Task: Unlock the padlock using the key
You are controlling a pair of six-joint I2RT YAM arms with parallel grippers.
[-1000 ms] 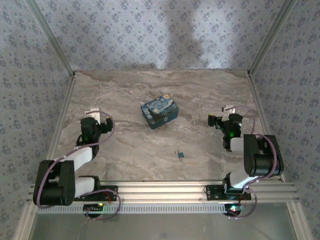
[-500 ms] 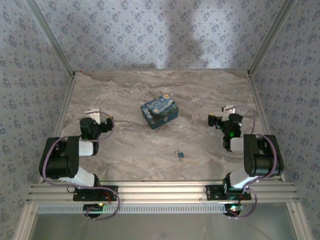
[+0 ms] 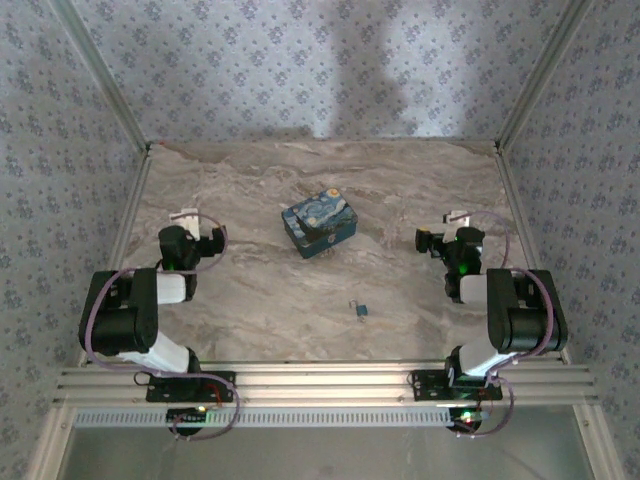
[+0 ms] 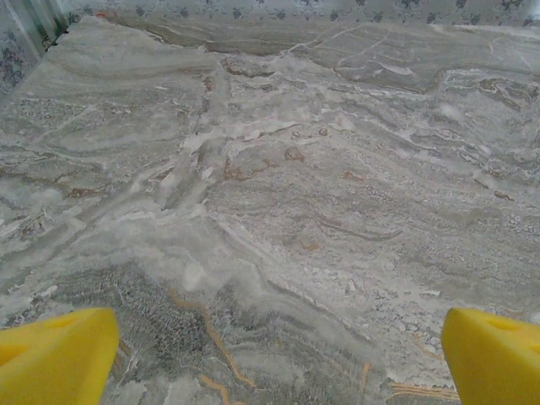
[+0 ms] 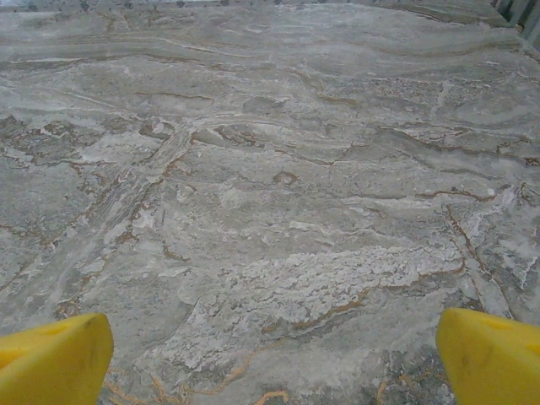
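Both arms' jaws stand apart above the surface (image 4: 270, 169); between the pairs lie a shut box (image 3: 319, 224) and padlock (image 3: 360, 310).

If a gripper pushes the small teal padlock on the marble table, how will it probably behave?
The padlock looks tiny and blocky, so it would probably slide, not roll. The table looks smooth, so it may skid away when nudged.

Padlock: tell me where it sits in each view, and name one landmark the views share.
Top external: the padlock lies on the marble table, low centre, nearer the arms than the blue box.
Left wrist: veined marble ahead of the open left gripper.
Right wrist: veined marble ahead of the open right gripper.
Shared landmark: the marble table's veined surface.
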